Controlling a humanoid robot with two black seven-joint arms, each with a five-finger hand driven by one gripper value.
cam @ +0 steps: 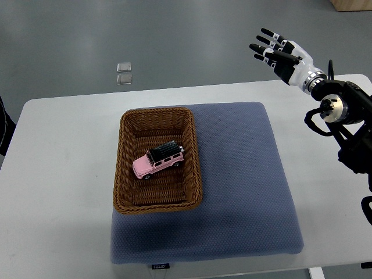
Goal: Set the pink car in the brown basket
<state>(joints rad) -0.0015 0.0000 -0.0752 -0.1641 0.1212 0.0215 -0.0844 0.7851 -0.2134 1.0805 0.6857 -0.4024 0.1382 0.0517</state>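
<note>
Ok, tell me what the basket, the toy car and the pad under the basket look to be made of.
Brown basket: woven wicker or rattan, matte; the interlaced strands and braided rim show it.
Pink car: smooth, slightly glossy body with a black roof, probably painted die-cast metal or plastic; the view cannot settle which.
Blue-grey pad: looks like fabric-covered foam, with a fine dotted weave and soft rounded edges.

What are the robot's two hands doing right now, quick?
Right hand: open, fingers spread, holding nothing, raised beyond the table's far right corner.
Left hand: not in view.
The pink car lies in the brown basket.
</note>
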